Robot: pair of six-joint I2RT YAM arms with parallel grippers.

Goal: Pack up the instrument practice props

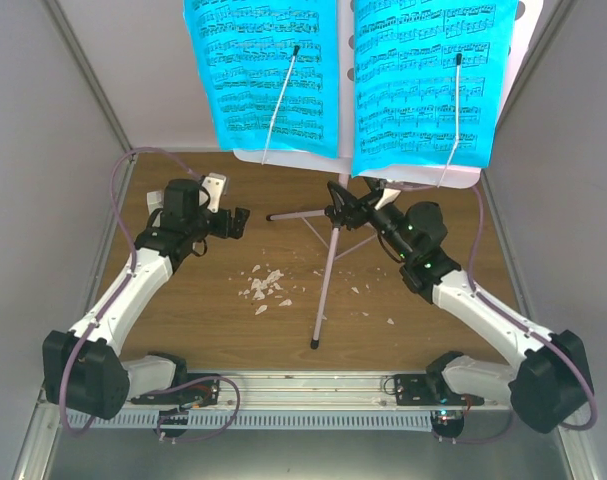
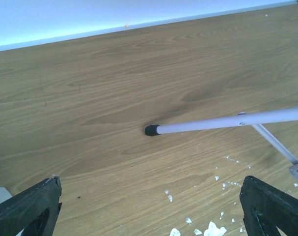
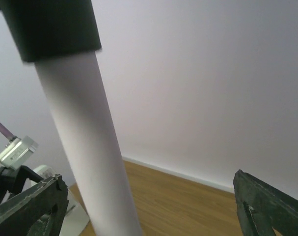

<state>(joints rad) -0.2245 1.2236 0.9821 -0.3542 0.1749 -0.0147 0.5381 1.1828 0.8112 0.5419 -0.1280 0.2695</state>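
- The right end effector (image 3: 146,179) has its two dark fingers wide apart; the pale-lilac pole of the music stand (image 3: 90,147) rises between them, closer to one finger than the other, and whether that finger touches it I cannot tell
- A black collar (image 3: 50,24) sits on the pole higher up
- Seen from above, this end effector meets the stand at the hub where its three legs join, reaching in from the stand's right
- The stand is upright on the wooden tabletop (image 1: 183,310); one leg points left, one points to the near edge, and the third is mostly hidden behind the right arm
- Two cyan sheet-music pages (image 1: 263,75) with black notes lie side by side on the stand's plate, each under a thin wire
- The left end effector (image 2: 151,184) is left of the stand, fingers spread with only bare wood between them, apart from some white crumbs and the black-footed left-pointing leg
- Scattered white crumbs (image 1: 265,287) lie just left of the near-pointing leg
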